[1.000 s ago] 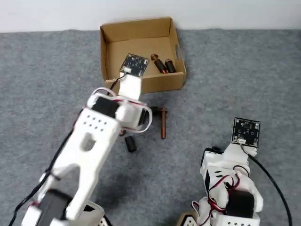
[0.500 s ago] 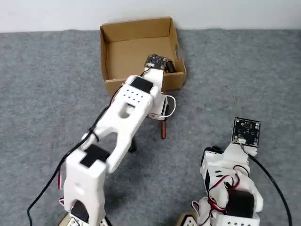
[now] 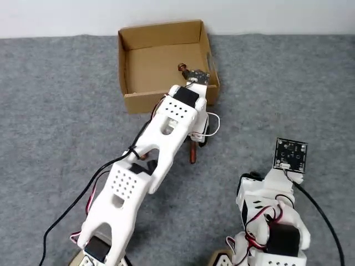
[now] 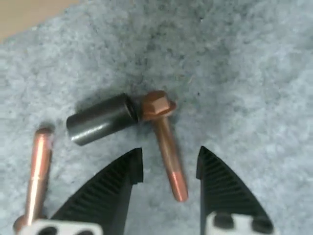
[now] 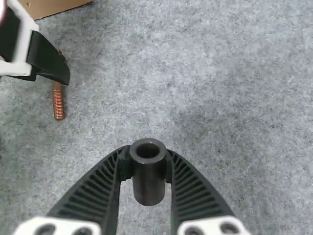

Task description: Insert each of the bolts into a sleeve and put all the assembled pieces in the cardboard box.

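On fuzzy grey mat (image 4: 254, 73): copper hex-head bolt (image 4: 164, 142), threaded tip.
L gripper (image 4: 169, 156): ribbed black jaws apart, over bolt.
R gripper (image 5: 146, 156): clamped on smooth black sleeve (image 5: 148, 181).

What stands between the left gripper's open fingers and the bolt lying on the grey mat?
Nothing visible does. The bolt lies bare on the mat, in line with the gap of the left gripper. A black sleeve lies at its head, beside the path, not across it.
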Available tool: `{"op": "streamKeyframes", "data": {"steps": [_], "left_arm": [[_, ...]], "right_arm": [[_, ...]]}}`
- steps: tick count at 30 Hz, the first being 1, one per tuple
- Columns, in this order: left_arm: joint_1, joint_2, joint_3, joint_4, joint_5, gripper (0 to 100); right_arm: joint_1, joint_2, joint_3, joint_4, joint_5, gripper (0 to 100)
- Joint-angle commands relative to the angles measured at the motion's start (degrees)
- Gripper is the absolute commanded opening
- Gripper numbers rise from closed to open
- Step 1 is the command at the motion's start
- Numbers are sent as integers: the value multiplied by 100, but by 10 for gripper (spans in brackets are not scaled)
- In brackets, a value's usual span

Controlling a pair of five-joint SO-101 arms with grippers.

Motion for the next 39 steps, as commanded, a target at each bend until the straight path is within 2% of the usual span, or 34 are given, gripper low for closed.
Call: {"op": "streamKeyframes", "data": {"steps": [1,5,11,13,18,28,33,39], "left_arm": [[0,281,-673,167,35,185],[0,703,-1042,176,35,173],[9,844,-1455,273,26,0],[26,844,-1692,519,26,5],[0,642,-2220,554,35,4],[237,-1090,-2308,563,9,4],[44,-2171,-1446,563,-9,4],[-35,-3921,462,545,-176,4]], "right_arm": [[57,-40,-26,-136,35,9],[57,-40,-26,-119,35,9],[57,-40,26,-136,35,9],[57,-40,26,-136,35,9],[48,-40,26,-136,35,9],[48,-40,26,-136,35,9],[31,-40,35,-119,35,9],[48,-48,35,-136,26,9]]}}
